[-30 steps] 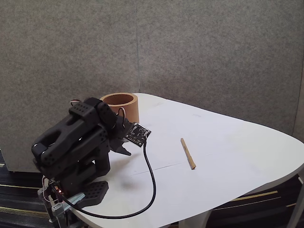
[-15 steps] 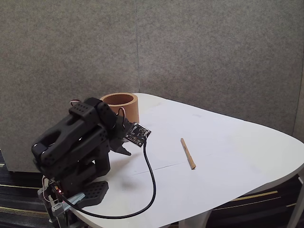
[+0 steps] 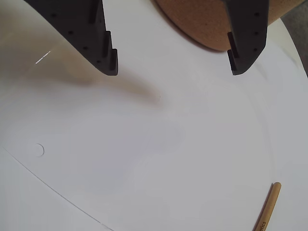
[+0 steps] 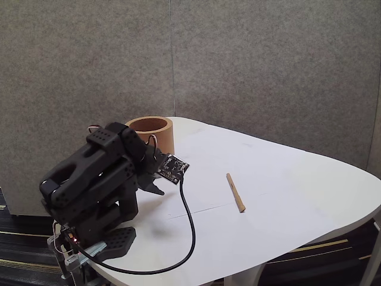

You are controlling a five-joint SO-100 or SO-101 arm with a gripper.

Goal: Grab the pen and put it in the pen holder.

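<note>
Wrist view shows the black two-finger gripper [image 3: 173, 72] with its jaws spread wide and nothing between them; both fingertips hang above bare white table surface [image 3: 144, 144]. The squat brown cork-textured cylindrical pen holder [image 3: 202, 21] lies just behind the fingertips, at the top edge of that view. The thin tan wooden pen [image 3: 267, 207] lies flat at the lower right corner of the same view, well apart from the jaws.

Fixed view shows the black arm folded low over its base at the table's left edge, with the gripper [image 4: 156, 186] pointing down near the surface. A black cable [image 4: 187, 220] loops from the wrist across the table's near edge. The pen holder [image 4: 150, 134] stands upright at the far left edge, just behind the arm. The pen [image 4: 235, 192] lies near the middle of the table, touching nothing else.

Step in hand, by judgement: the approach; the grasp is not yet begun. The next move calls for extending the arm toward the pen, aligning the open jaws across its shaft, then descending and closing.
</note>
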